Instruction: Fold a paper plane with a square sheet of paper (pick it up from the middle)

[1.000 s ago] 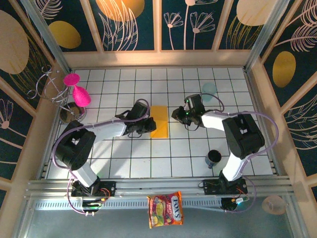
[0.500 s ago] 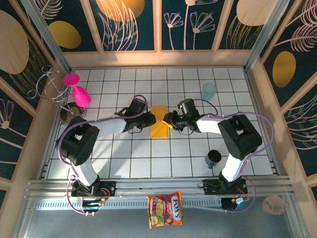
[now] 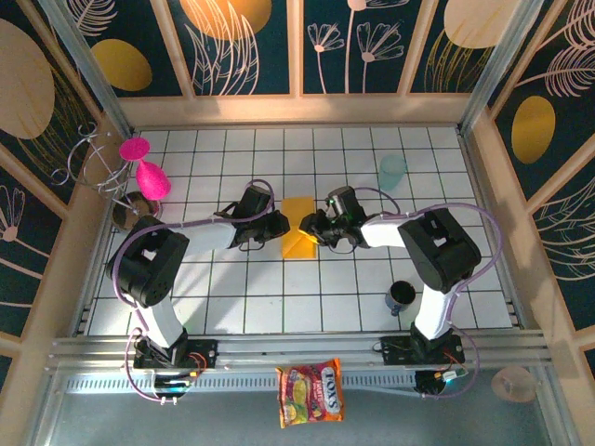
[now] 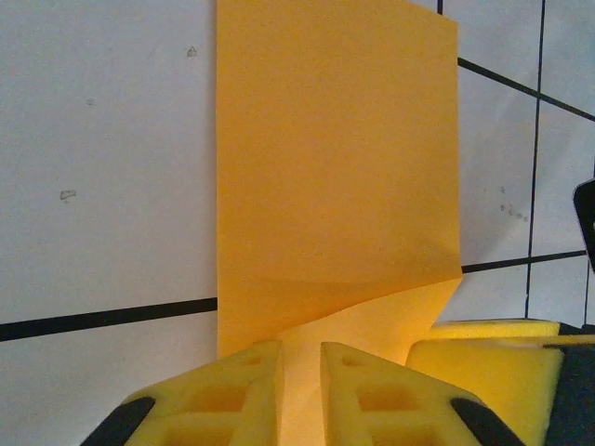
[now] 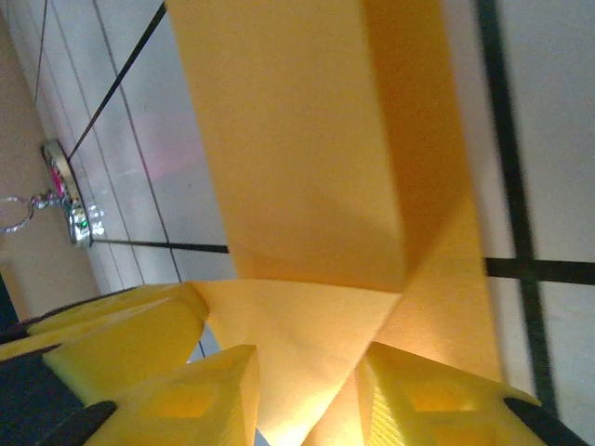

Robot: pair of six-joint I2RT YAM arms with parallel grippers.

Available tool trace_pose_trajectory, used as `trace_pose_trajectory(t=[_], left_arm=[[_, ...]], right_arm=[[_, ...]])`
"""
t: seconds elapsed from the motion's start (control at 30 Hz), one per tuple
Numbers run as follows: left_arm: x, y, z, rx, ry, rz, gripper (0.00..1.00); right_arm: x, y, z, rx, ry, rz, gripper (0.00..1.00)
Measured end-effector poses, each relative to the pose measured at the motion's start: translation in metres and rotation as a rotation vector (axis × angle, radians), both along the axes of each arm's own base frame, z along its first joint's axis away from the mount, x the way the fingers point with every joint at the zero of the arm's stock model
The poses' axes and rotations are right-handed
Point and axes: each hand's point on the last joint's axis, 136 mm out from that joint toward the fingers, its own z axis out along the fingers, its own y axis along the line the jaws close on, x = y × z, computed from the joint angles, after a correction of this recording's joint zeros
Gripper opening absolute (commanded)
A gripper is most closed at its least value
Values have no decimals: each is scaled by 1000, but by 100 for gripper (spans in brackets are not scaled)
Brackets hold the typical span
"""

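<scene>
Teal cup (image 3: 392, 170) and dark mug (image 3: 402, 295) stand right of paper (image 3: 298, 223).

Left arm (image 3: 200, 238), left of frame: white link covers, black joint housings. Right arm (image 3: 437, 246), right of frame: same finish. A lilac cable (image 3: 499, 242) loops along each arm. Black bases (image 3: 172, 358) at the bottom edge carry coloured wiring. Left gripper (image 4: 300, 351) and right gripper (image 5: 307, 360): yellow fingers (image 4: 232, 390) with moulded triangular hollows and black mounts.
</scene>
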Motion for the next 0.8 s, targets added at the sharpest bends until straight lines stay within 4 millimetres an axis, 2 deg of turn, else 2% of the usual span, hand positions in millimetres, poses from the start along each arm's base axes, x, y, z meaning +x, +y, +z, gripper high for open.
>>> trace_pose_trajectory(t=[0.3,0.5,0.67,0.73,0.8], left_arm=[[3,3,-1,2,2,10,18],[3,4,-3,5,5,15,20],[0,16,2,-3,5,61,32],[-1,24,15,-20,-18,90,43],[-1,29,33,-51,-53,112,51]], right_arm=[[-5,20,7,50,-48,52,21],[-5,24,6,48,-73,63,11],[1,24,9,38,-130,70,5],[4,23,16,42,-165,72,4],[7,21,28,56,-210,74,3]])
